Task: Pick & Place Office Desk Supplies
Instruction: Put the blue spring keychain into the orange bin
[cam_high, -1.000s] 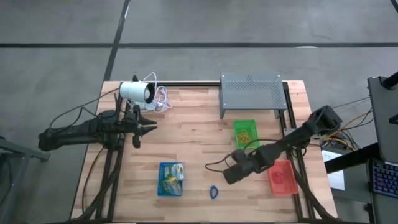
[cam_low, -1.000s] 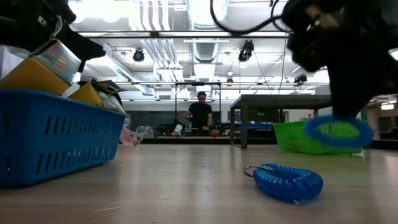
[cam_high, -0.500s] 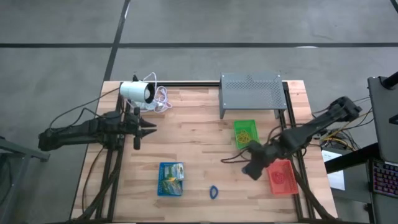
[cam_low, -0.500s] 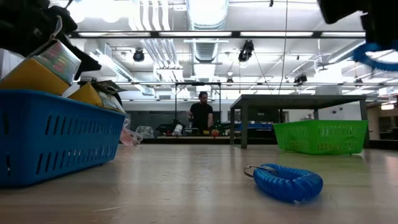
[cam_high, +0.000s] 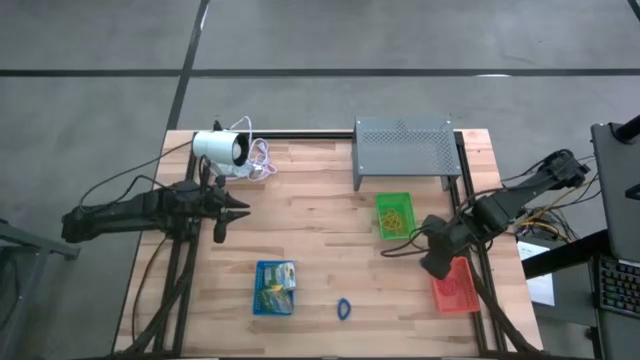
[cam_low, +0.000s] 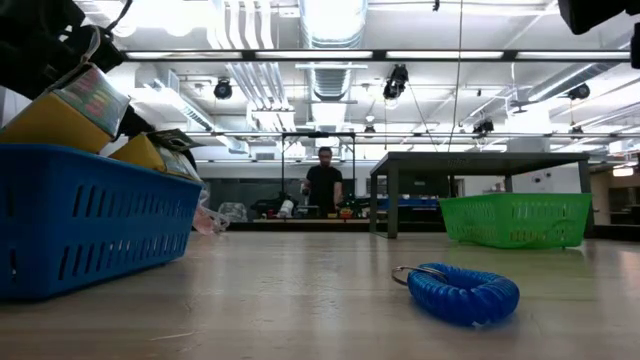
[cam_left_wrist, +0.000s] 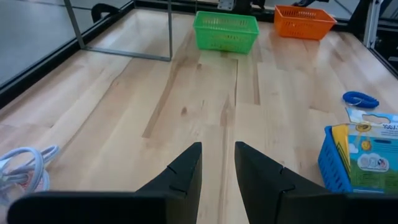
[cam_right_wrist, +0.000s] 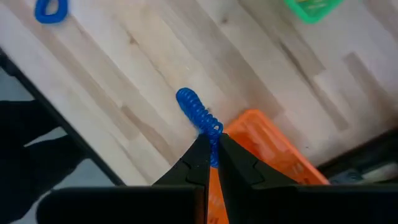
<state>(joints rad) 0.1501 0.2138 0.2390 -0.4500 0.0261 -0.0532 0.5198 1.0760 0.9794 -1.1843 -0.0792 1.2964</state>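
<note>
Here the right hand (cam_right_wrist: 210, 155) pinches a blue coil loop (cam_right_wrist: 198, 114) above the orange tray (cam_right_wrist: 273, 155); "100%" is legible on the packet in the blue tray.

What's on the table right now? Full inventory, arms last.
blue tray: 1, blue, near-left part of the table, holding green-and-white packets
green tray: 1, green, in front of the metal stand, yellow rubber bands inside
red-orange tray: 1, near-right edge
blue coil loop on the table: 1, blue, between blue and red-orange trays
blue coil loop held: 1, blue, hanging over the red-orange tray's edge
white cylinder: 1, far-left, coiled cable beside it
metal stand: 1, grey perforated, far edge
person: 1, dark top, in the room behind
left gripper: open, waiting at the left
right gripper: shut on the held loop
</note>
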